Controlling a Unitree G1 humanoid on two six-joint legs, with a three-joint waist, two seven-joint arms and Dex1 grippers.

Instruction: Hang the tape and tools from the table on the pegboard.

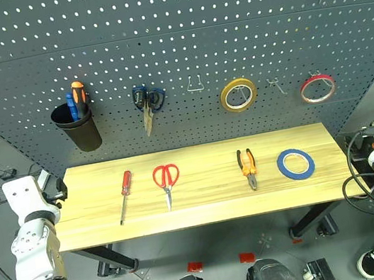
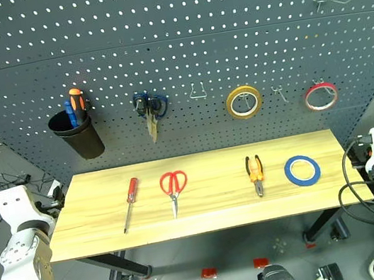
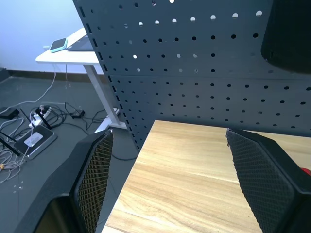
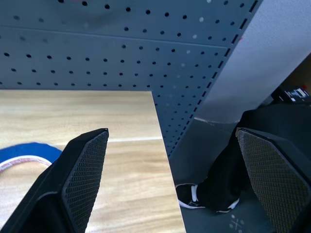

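Observation:
The table (image 1: 205, 205) stands in front of the pegboard (image 1: 169, 35). On it, left to right, lie the red-handled screwdriver (image 1: 125, 195), the red scissors (image 1: 166, 180), the orange-and-black pliers (image 1: 248, 168) and the blue tape (image 1: 296, 163). My left gripper (image 3: 168, 132) hangs open just off the table's left end, with nothing between its fingers. My right gripper (image 4: 171, 131) is open and empty off the table's right end, and the blue tape (image 4: 19, 153) lies a short way from it on the wood.
On the pegboard hang a black cup (image 1: 79, 129) with orange and blue screwdrivers, dark blue scissors (image 1: 148, 103), a yellow tape ring (image 1: 238, 95) and a red tape ring (image 1: 318, 88). Bare hooks (image 1: 194, 85) sit between them. Cables (image 3: 34, 124) and a white side table (image 3: 73, 51) lie off to the left.

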